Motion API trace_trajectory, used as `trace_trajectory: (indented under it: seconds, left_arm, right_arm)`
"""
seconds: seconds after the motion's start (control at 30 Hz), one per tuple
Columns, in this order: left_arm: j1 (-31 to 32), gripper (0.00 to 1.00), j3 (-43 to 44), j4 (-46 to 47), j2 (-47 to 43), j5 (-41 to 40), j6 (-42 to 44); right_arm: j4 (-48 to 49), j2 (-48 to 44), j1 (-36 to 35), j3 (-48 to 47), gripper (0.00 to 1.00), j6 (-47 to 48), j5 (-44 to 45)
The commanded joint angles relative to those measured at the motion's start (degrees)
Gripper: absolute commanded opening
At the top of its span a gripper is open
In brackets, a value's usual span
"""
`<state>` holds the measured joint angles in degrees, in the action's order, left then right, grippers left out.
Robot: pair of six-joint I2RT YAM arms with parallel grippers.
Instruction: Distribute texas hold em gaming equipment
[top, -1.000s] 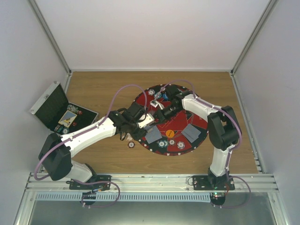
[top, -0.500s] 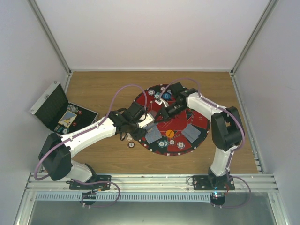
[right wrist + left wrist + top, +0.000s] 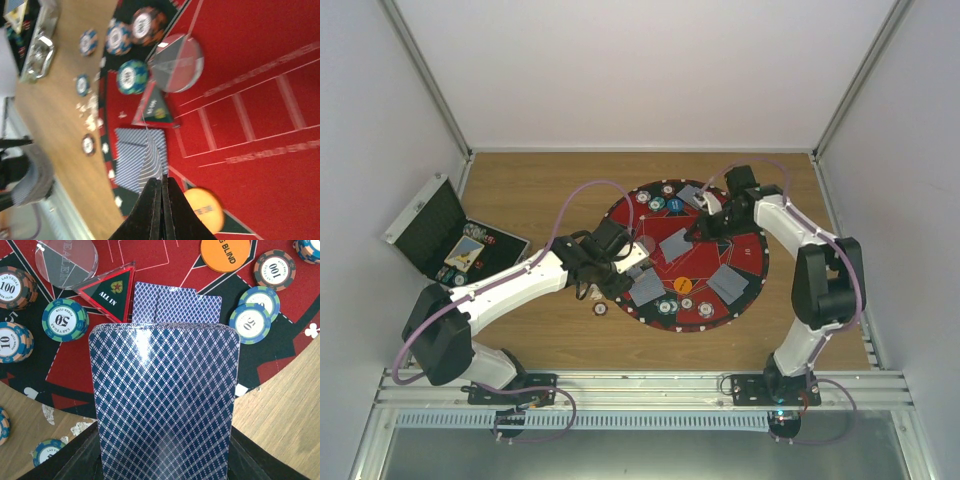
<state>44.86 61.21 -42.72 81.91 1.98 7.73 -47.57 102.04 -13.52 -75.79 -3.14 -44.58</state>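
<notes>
Bench [image 3: 540,190]: wooden.
Left end effector [image 3: 623,268]: grasping card deck [image 3: 162,400], blue diamond-patterned backs.
Right end effector [image 3: 161,197]: clenched on a playing card; dealt cards [image 3: 137,160] just beside.

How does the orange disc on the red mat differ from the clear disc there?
The orange disc is opaque; the clear disc is see-through, with the mat showing through it. The clear disc lies close beside a triangular marker; the orange disc lies apart, beyond the cards. Both are round and lie flat.

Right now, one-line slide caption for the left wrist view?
Left tool holding card deck over face-down cards, all-in marker and poker chips on the red mat.
</notes>
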Motion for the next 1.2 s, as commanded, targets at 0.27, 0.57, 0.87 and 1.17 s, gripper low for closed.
trace_trajectory:
  seconds: [0.27, 0.57, 0.87, 1.17]
  left_arm:
    - [-0.03, 0.54, -1.88, 2.40, -2.74, -1.32, -0.70]
    - [-0.21, 0.54, -2.59, 2.99, -2.96, -1.10, -0.71]
    - [-0.56, 0.54, -3.25, 3.80, -2.73, -0.49, -0.62]
    - [-0.87, 0.54, -3.51, 3.83, -2.65, -0.39, -0.49]
  right_arm:
    - [23.31, -12.07, -0.18, 5.48, 0.00, -0.32, 40.61]
    - [14.60, -5.87, -3.44, -1.32, 0.01, 3.40, 76.56]
    - [-10.46, 6.18, -7.04, -12.32, 0.01, -16.43, 81.63]
    - [-21.33, 18.27, -9.99, -20.72, 0.00, -29.37, 77.59]
